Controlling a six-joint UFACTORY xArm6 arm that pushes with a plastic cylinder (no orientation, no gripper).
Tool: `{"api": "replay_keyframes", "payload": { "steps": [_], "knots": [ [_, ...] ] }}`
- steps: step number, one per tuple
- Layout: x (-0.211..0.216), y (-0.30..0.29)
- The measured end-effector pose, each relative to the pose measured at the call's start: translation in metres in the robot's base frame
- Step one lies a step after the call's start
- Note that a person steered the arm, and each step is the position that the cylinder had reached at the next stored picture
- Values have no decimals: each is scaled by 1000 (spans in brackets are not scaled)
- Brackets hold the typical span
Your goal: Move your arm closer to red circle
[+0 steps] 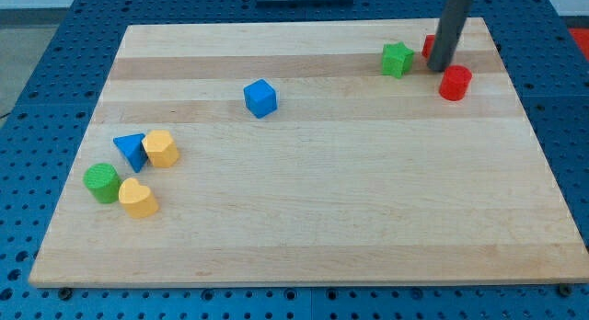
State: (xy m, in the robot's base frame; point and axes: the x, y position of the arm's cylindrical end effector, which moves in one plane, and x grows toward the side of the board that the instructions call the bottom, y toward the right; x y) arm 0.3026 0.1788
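Tool: a bare rod with nothing to clench or release; my tip [440,68] rests on the counter [304,237].
Red circle [455,83]: near the view's top right, just beside my tip.
Second red block [429,45]: partly hidden behind the rod.
Green star [397,59]: left of my tip.
Blue cube [260,97]: mid-counter, well apart.
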Motion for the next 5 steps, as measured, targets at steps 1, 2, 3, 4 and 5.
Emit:
{"api": "replay_keyframes", "payload": {
  "steps": [1, 2, 3, 4, 5],
  "knots": [
    [0, -61],
    [0, -86],
    [25, -58],
    [25, -5],
    [22, 23]
  ]
}}
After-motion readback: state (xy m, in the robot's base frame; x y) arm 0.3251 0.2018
